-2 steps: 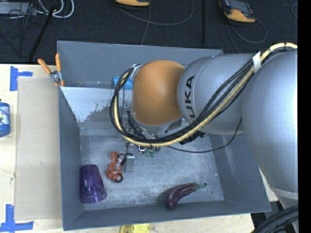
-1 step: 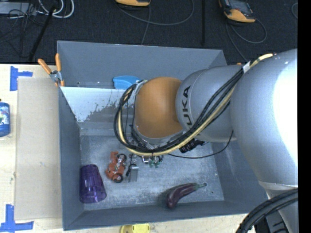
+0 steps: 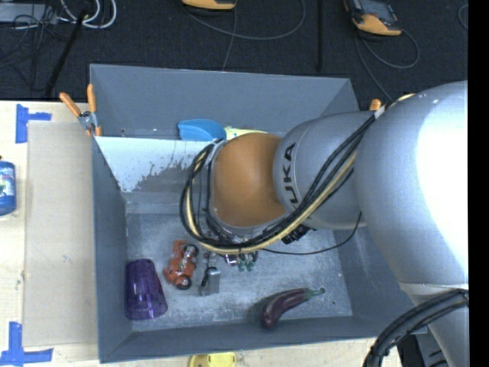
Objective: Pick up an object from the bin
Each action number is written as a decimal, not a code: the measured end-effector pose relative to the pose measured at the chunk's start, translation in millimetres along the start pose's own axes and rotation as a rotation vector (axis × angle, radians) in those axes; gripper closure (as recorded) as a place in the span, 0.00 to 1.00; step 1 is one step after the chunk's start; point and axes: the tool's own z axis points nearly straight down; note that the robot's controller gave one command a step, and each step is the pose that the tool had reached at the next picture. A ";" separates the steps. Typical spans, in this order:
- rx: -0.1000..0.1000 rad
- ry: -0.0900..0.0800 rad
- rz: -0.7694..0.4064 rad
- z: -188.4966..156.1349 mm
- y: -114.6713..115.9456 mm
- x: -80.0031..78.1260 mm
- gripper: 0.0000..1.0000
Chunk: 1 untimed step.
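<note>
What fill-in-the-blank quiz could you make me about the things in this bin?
The cup lying in the bin's near-left corner is ____ in colour.
The long dark toy with a green stem is an ____.
The arm reaches in from the view's ____ side.
Missing words: purple; eggplant; right.

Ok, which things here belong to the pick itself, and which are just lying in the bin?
Part of the job:
- gripper, low over the front of the floor
- small red and orange toy, right beside it, the nearest thing
- grey bin

Just lying about:
- purple cup, front left
- dark purple aubergine, front right
- blue thing, at the back wall
</note>
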 end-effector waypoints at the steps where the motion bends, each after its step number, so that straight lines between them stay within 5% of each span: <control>1: -0.002 -0.005 0.021 -1.9 3.5 12.9 0.00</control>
